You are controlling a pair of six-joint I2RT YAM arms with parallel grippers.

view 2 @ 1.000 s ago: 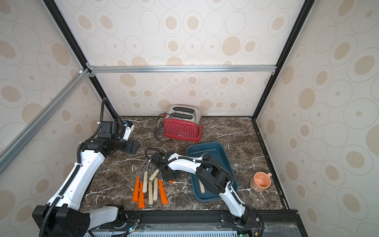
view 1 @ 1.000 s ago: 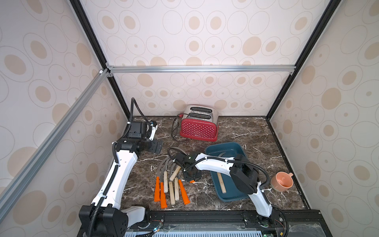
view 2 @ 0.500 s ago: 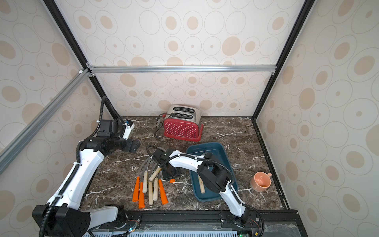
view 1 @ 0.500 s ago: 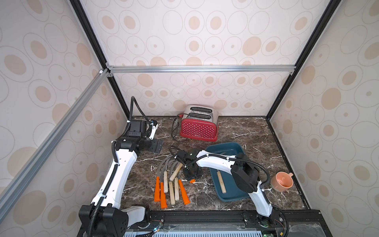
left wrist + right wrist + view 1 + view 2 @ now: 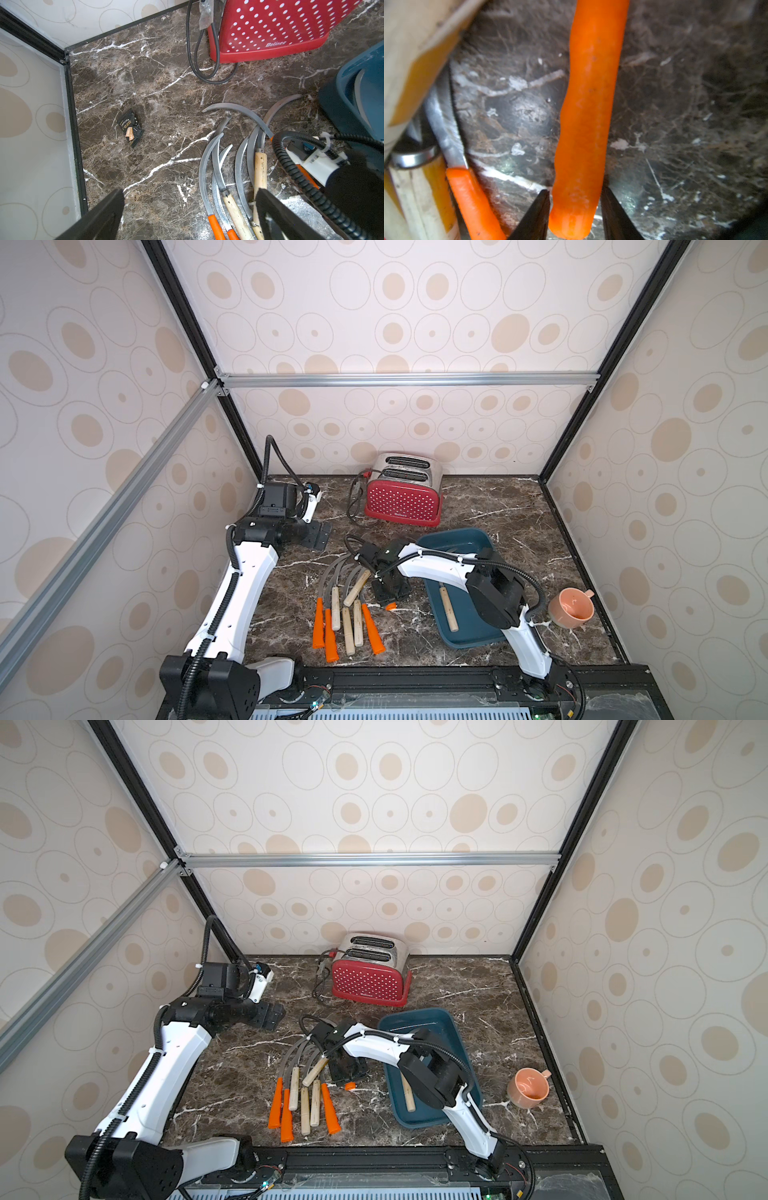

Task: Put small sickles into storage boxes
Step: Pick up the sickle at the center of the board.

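Observation:
Several small sickles [image 5: 347,614] lie fanned on the marble, orange and pale wooden handles toward the front, also seen in a top view [image 5: 305,1098]. My right gripper [image 5: 575,199] is low beside this pile, part open around the orange handle [image 5: 591,104] of one sickle; only the handle's end [image 5: 390,606] shows under it in a top view. The teal storage box [image 5: 469,645] sits to the right and holds a wooden-handled sickle [image 5: 449,610]. My left gripper [image 5: 189,193] hangs open and empty above the back left of the table [image 5: 318,537].
A red dotted toaster [image 5: 403,502] with a black cord [image 5: 353,502] stands at the back. A pink cup [image 5: 571,608] sits by the right wall. A small black packet [image 5: 129,128] lies near the back left corner.
The right arm has shifted only slightly over the orange handle. The left arm has not moved.

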